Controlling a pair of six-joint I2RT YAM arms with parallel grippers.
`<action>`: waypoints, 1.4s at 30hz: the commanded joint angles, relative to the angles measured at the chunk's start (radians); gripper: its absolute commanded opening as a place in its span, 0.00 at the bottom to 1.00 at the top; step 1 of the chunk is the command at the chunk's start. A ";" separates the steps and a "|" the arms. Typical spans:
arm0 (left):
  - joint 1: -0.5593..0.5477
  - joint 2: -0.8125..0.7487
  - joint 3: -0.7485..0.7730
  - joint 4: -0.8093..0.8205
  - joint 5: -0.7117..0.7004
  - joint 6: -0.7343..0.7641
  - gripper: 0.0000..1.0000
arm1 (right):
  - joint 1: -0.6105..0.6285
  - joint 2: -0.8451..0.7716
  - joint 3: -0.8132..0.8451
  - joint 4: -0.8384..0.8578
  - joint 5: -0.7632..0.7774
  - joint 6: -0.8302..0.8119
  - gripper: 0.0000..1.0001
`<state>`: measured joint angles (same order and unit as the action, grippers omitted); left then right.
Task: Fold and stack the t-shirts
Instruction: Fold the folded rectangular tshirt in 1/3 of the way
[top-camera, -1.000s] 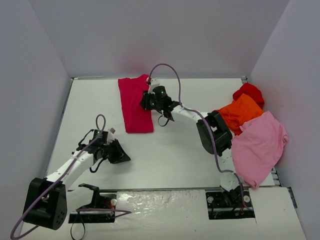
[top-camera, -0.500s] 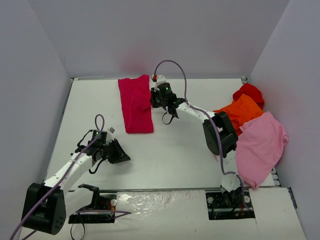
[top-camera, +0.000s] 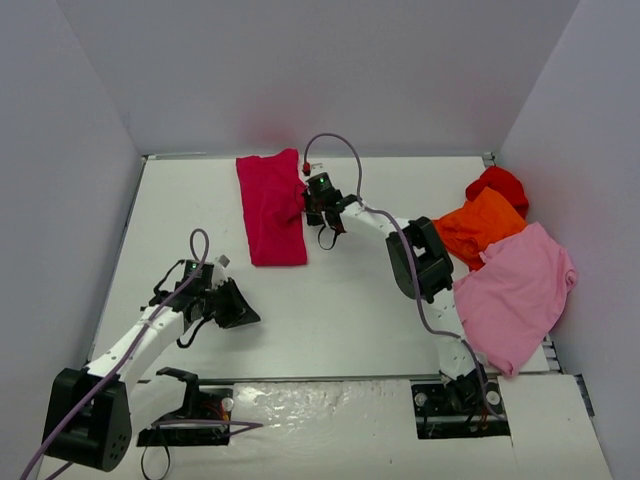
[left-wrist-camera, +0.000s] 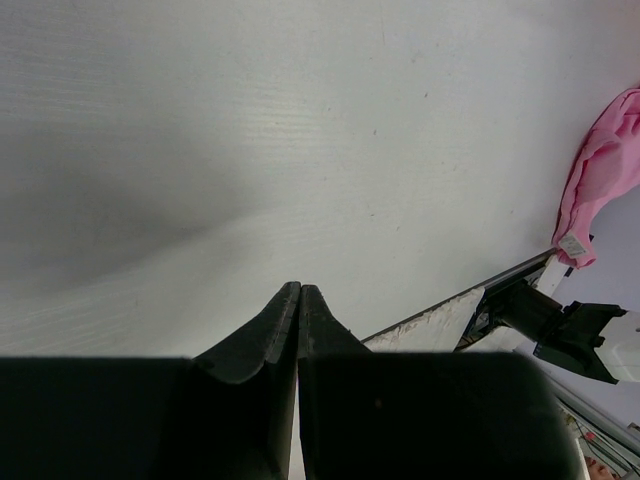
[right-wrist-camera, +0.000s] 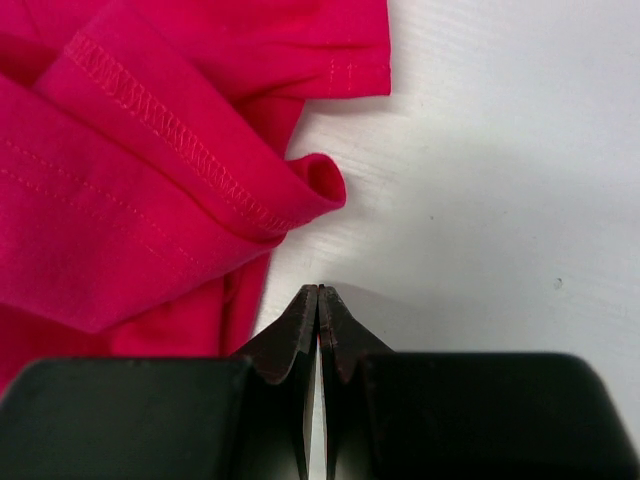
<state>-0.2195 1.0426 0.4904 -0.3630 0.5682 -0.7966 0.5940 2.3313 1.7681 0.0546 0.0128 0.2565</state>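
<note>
While L gripper (left-wrist-camera: 299, 288) & R gripper (right-wrist-camera: 318, 291) pinched together, R beside crimson shirt (right-wrist-camera: 120, 200); pink shirt (left-wrist-camera: 605, 165) tag (left-wrist-camera: 570, 243) unreadable.

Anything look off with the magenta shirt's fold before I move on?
Yes. The crimson-magenta shirt lies as a fairly tidy strip, but the edge facing the right gripper isn't flat. There a hemmed flap is curled over into a small roll. The gripper is shut just short of it, holding no cloth.
</note>
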 joint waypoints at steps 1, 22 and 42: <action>-0.001 0.008 0.019 0.022 0.006 0.022 0.00 | -0.008 -0.014 0.052 0.113 0.033 -0.022 0.00; -0.001 -0.005 0.000 0.041 -0.005 0.020 0.00 | -0.082 -0.055 -0.245 1.058 -0.410 0.355 0.15; 0.002 -0.043 0.016 0.042 -0.013 -0.006 0.00 | -0.042 -0.323 -0.394 0.590 -0.399 0.198 0.00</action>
<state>-0.2195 1.0122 0.4648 -0.3563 0.5522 -0.7927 0.5601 2.0539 1.3321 0.6639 -0.4256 0.5196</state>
